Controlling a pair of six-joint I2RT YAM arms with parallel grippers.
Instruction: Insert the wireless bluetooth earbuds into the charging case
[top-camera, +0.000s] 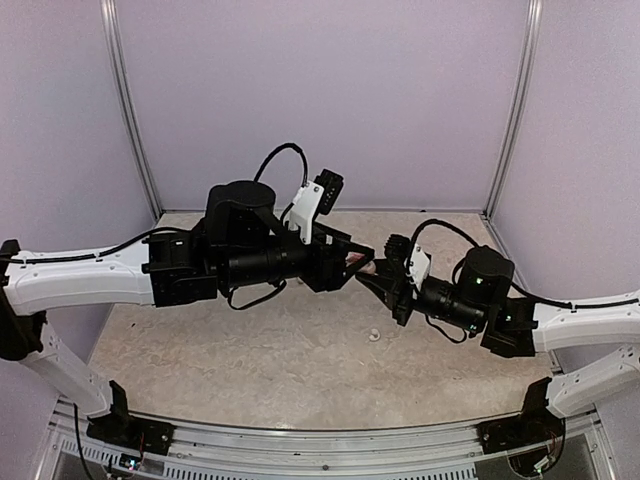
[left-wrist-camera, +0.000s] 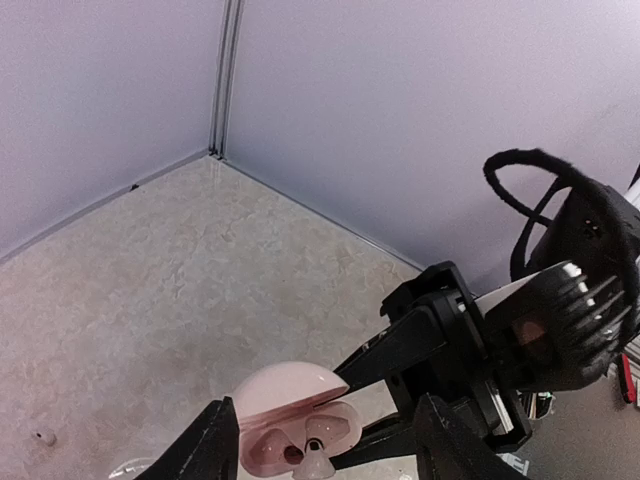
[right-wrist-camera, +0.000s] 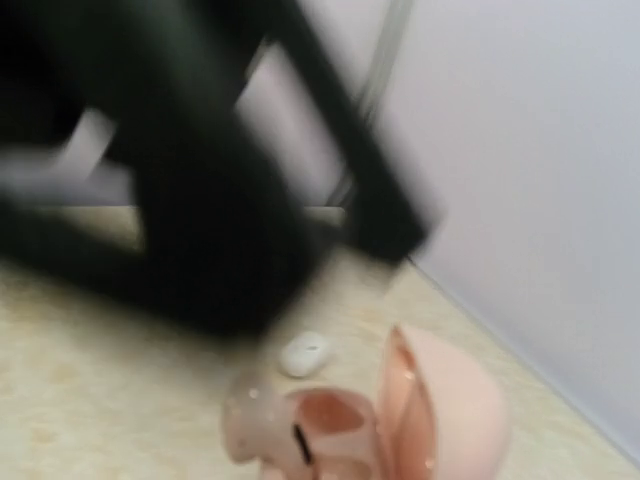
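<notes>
Over on the left, the left gripper (left-wrist-camera: 328, 415) hangs with its fingers apart over the open pink charging case (left-wrist-camera: 290, 395). One earbud (left-wrist-camera: 315, 462) lies at the case's mouth, seated or not I cannot tell. A second earbud (top-camera: 375, 335) sits loose on the table (top-camera: 250, 350), well apart. The right gripper (top-camera: 378, 282) is clamped on the case, holding it aloft. Roughly halfway, I'd judge.

Diffuse, even, moderately bright light throughout.
Top and left wrist views sharp; right wrist view blurred: charging case (right-wrist-camera: 440, 410) soft, dark foreground shape (right-wrist-camera: 200, 230) smeared.
</notes>
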